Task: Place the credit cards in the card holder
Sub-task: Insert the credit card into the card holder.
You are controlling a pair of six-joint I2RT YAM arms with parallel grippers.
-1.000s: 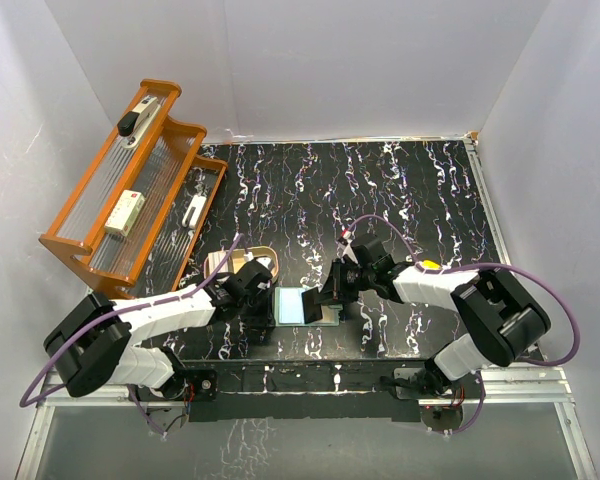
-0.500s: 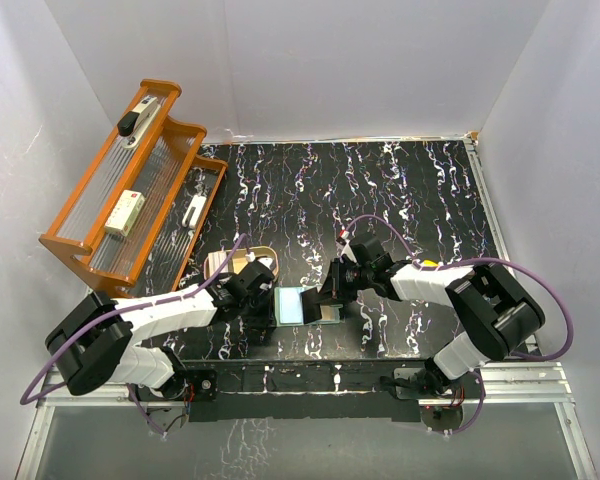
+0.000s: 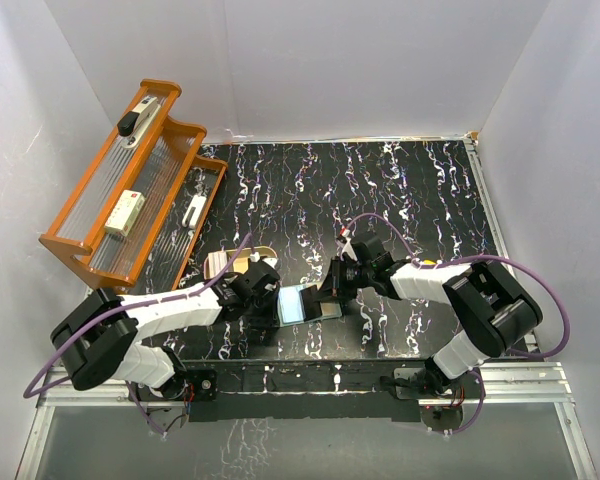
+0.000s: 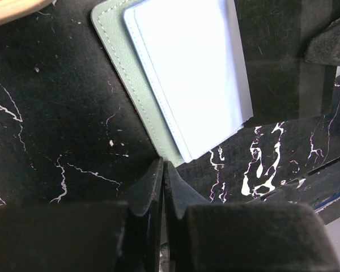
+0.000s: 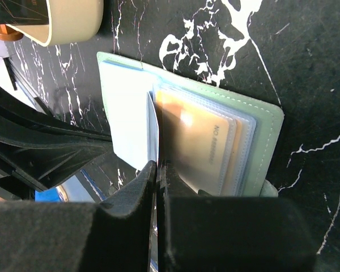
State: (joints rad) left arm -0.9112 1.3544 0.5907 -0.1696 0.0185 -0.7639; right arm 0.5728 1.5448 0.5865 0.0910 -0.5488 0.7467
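Three white walls [image 3: 360, 60] surround the marbled tabletop [image 3: 400, 190] and card holder [image 3: 294, 305].

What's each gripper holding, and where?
Right gripper: shut on the near edge of a thin leaf standing in the open holder. Left gripper: shut at the holder's corner; a grip cannot be told.

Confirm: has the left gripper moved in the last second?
Yes, a little to the right in the top view: the left gripper uncovers more of the tan dish than before, edging toward the holder.
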